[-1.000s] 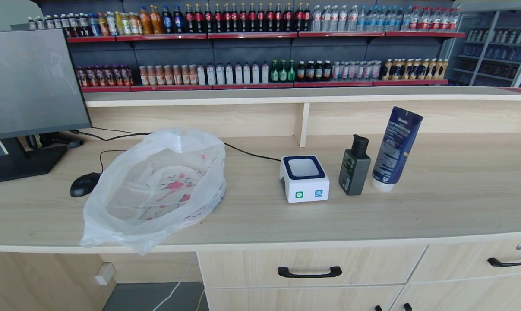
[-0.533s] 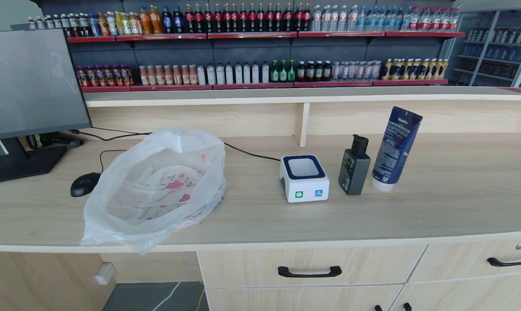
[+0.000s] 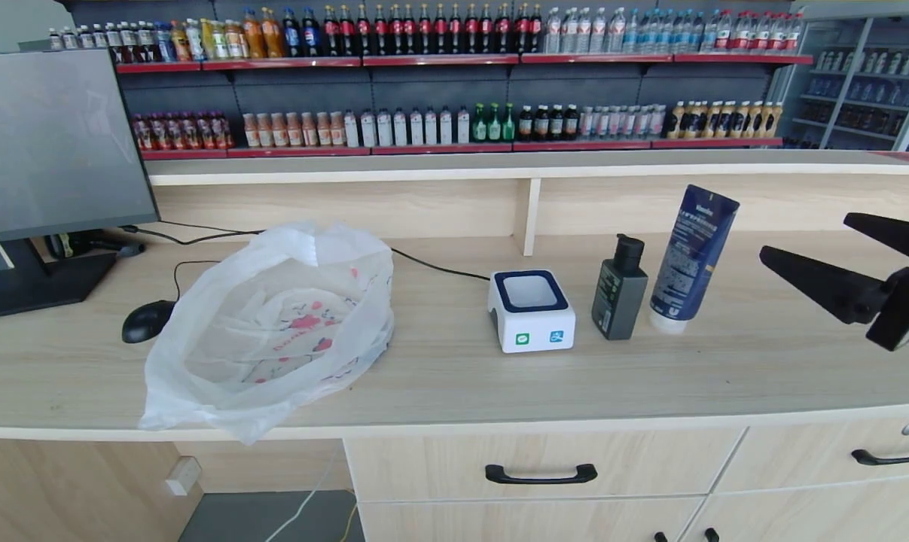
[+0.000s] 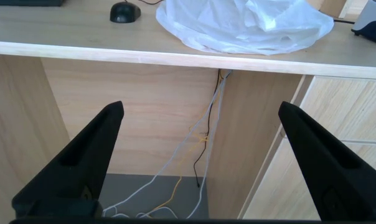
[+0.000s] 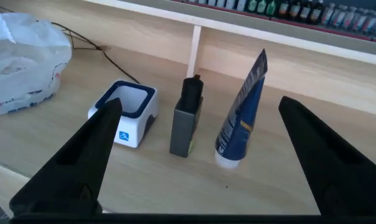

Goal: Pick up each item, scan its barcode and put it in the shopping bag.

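Right gripper, wide open and empty, faces the upright blue plastic tube. Best gripped mid-body, clear of the dark grey pump bottle.

Bare counter lay between the spread right gripper and the tube; the bottle crowded the tube's left side.

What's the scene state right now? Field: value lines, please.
scanner: white scanner mid-counter, window facing up
bag: shopping bag to the scanner's left, mouth open, no item seen inside
items: dark pump bottle and blue tube, standing side by side to the scanner's right
right arm: right gripper open, empty, over the counter to the right of the tube
left arm: left gripper open, empty, below the counter's edge
progress: nothing picked up yet
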Available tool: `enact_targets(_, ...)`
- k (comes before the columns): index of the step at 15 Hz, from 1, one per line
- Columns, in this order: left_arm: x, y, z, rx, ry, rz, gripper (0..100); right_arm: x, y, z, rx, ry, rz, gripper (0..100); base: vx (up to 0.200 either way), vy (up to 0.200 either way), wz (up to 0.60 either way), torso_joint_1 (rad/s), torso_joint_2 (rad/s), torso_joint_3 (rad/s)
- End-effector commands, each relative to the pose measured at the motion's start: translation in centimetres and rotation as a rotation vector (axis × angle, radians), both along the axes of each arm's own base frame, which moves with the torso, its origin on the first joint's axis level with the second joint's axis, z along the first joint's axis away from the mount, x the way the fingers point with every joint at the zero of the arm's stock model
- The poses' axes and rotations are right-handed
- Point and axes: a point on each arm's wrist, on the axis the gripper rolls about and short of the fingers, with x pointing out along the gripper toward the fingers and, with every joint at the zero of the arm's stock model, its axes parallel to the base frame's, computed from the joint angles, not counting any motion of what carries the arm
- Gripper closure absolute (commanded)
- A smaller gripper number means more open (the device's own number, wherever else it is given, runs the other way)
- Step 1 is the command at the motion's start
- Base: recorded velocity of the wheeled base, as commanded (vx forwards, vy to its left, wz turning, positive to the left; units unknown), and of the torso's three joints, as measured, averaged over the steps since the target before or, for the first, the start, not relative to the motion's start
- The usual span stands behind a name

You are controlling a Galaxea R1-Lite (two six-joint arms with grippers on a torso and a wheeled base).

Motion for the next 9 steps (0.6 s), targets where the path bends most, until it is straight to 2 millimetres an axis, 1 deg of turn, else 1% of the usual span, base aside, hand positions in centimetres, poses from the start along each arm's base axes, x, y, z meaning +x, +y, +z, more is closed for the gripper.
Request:
enact_targets(1,0.0,0.0,0.0,0.0,0.0,-0.001,0,2.2,1.5,-1.3,0.002,-0.058,0.016,0,0.0,0.0,0.0,0.0,0.0,0.0)
enact_targets(2,0.0,0.0,0.0,0.0,0.0,-0.001,0,2.3,2.1,-1.6,0.024,-0.103,0.03,0,0.0,0.0,0.0,0.0,0.0,0.0)
enact_targets(3,0.0,0.0,0.0,0.0,0.0,-0.001,0,2.7,2.4,-2.3,0.035,-0.105,0.04,0,0.0,0.0,0.0,0.0,0.0,0.0)
enact_targets(4,0.0,0.0,0.0,0.0,0.0,-0.001,0,3.1,3.4,-2.6,0.051,-0.14,0.082,0,0.0,0.0,0.0,0.0,0.0,0.0)
enact_targets(5,0.0,0.0,0.0,0.0,0.0,-0.001,0,4.0,4.4,-3.0,0.062,-0.177,0.109,0,0.0,0.0,0.0,0.0,0.0,0.0)
enact_targets(6,0.0,0.0,0.0,0.0,0.0,-0.001,0,4.7,4.8,-3.6,0.064,-0.198,0.108,0,0.0,0.0,0.0,0.0,0.0,0.0)
enact_targets(7,0.0,0.0,0.0,0.0,0.0,-0.001,0,5.7,5.2,-4.7,0.066,-0.217,0.098,0,0.0,0.0,0.0,0.0,0.0,0.0)
enact_targets(8,0.0,0.0,0.0,0.0,0.0,0.001,0,7.1,5.7,-7.0,0.085,-0.214,0.079,0,0.0,0.0,0.0,0.0,0.0,0.0)
enact_targets(9,0.0,0.0,0.0,0.0,0.0,0.001,0,7.6,5.9,-7.7,0.083,-0.184,0.079,0,0.0,0.0,0.0,0.0,0.0,0.0)
